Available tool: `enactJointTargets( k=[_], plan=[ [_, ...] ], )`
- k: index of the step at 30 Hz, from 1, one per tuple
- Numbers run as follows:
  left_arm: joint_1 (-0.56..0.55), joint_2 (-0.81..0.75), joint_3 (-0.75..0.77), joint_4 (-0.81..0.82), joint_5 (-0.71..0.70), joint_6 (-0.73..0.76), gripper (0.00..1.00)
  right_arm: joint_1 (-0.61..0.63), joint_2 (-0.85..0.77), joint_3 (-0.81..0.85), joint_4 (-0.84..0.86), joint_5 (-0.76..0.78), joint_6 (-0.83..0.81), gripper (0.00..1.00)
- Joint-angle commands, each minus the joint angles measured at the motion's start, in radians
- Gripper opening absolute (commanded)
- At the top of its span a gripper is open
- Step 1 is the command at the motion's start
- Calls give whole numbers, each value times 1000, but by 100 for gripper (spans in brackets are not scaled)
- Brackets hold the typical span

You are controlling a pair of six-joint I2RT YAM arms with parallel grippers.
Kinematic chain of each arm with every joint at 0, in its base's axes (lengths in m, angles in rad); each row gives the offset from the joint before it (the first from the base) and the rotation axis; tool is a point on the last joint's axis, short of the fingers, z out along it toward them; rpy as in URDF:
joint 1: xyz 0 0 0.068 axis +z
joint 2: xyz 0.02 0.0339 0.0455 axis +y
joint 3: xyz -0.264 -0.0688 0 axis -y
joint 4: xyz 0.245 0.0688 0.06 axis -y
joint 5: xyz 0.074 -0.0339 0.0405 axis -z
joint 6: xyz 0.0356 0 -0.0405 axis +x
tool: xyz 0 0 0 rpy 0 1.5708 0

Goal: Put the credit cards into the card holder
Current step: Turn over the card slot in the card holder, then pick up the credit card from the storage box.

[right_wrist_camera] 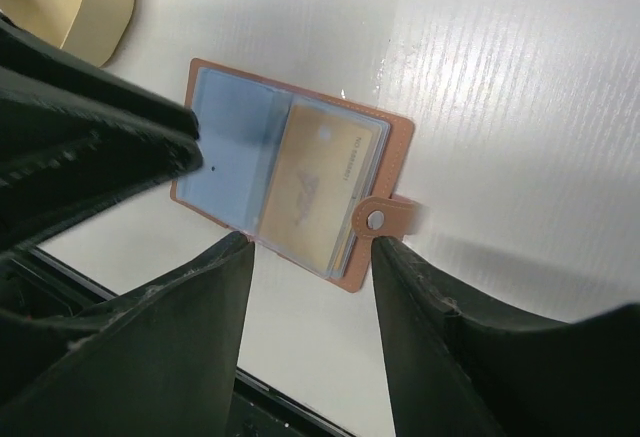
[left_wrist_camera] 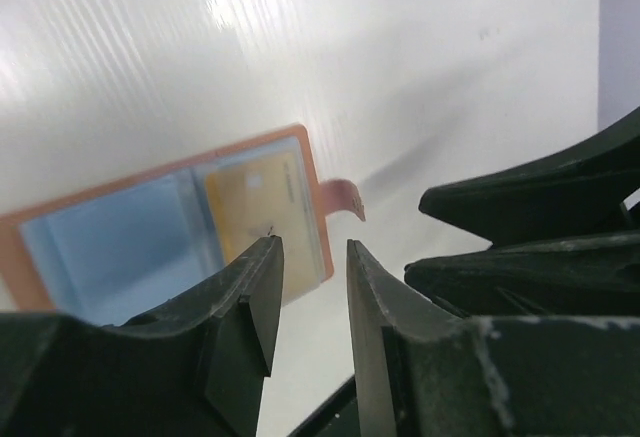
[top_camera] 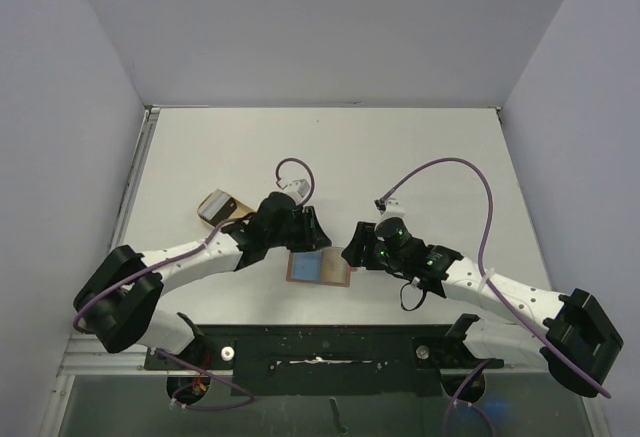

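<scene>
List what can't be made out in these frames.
- Right wrist: pale tan case mostly cut off by the frame corner.
- Left wrist: card holder left end cut by the frame, near edge behind the left gripper jaws; blurred.
- Top view: holder's far edge partly under the left gripper and right gripper; cards too small.
- All views: anything beneath the blue card and gold card is hidden; gold card's print unreadable.
</scene>
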Motion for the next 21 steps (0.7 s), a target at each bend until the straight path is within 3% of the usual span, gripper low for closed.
enactJointTargets(
  k=[1, 11, 21],
  plan=[
    [62, -72, 149, -234, -117, 209, 31, -8, -10, 17, 19, 36, -18, 51],
    [333, -125, 321, -575, -248, 551, 35, -10, -46, 32, -10, 56, -39, 53],
    [434, -8, 397, -681, -474, 750, 39, -10, -28, 48, -8, 37, -45, 54]
  ],
)
